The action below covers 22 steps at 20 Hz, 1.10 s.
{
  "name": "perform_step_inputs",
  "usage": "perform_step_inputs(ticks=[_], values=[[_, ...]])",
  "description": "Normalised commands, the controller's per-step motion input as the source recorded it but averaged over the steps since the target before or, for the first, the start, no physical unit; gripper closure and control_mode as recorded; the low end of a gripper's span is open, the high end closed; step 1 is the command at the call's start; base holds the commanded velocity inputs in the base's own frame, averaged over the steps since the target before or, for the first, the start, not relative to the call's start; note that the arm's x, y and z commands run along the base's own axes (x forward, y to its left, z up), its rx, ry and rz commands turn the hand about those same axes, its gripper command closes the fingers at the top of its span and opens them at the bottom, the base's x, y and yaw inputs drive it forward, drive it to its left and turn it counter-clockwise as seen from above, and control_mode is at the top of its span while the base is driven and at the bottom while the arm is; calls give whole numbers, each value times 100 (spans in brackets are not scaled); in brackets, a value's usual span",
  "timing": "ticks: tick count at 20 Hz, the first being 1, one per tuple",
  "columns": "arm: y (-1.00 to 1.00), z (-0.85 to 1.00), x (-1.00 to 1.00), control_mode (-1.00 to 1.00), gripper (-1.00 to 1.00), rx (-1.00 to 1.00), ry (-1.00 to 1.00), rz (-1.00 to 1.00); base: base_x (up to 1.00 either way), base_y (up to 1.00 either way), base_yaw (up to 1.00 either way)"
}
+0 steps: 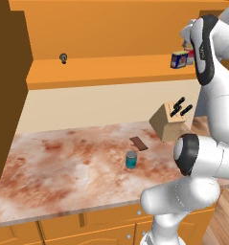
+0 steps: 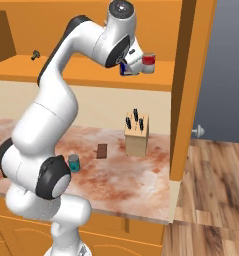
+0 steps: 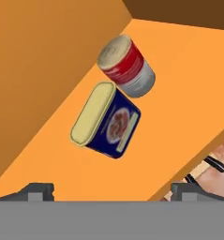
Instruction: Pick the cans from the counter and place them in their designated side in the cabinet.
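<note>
Views: hand view looks down on the dark blue can (image 3: 106,119) and shows its pale yellow top and a picture label on its side – detail that both base views leave as a small blue-and-yellow blob on the cabinet (image 1: 101,72) shelf.
Left base view: the teal can (image 1: 131,159) stands upright on the marbled surface (image 1: 63,162), just beside a flat brown slab (image 1: 139,143) and near the knife block (image 1: 169,120).
Right base view: the same teal can (image 2: 73,163) is almost wholly in view, just beside the arm's dark joint; the slab (image 2: 102,151) and knife block (image 2: 136,131) stand clear of it.
Dark blue can: rounded-rectangular in outline, lying on the shelf just beside the red-and-grey can (image 3: 127,66); whether they touch I cannot tell.
Teal can: small cylinder, silver top, well apart from the shelf pair.
Tool: 2 dark fingertips (image 3: 36,191) sit wide apart at the bottom of the hand view with nothing between them – open and empty, above the shelf in front of the blue can. In the right base view the tool (image 2: 129,67) is up at the shelf, mostly hidden by the wrist.
Hidden: the arm cuts off the right end of the shelf in the left base view, covering part of the red-and-grey can (image 1: 189,57).
Far left shelf: small dark object (image 1: 63,58), too small to make out.
</note>
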Motion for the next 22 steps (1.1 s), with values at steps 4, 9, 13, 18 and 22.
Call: perform_step_inputs(ticks=[4, 9, 13, 18, 22], values=[[35, -1, -56, -100, -100, 0, -7, 5, 0, 0, 0], [31, -2, -51, -100, -100, 0, -1, 3, 0, 0, 0], [27, -10, -52, -100, -100, 0, 0, 3, 0, 0, 0], [27, -16, -53, -100, -100, 0, 0, 3, 0, 0, 0], [30, -18, -53, -100, -100, 0, 0, 2, 0, 0, 0]])
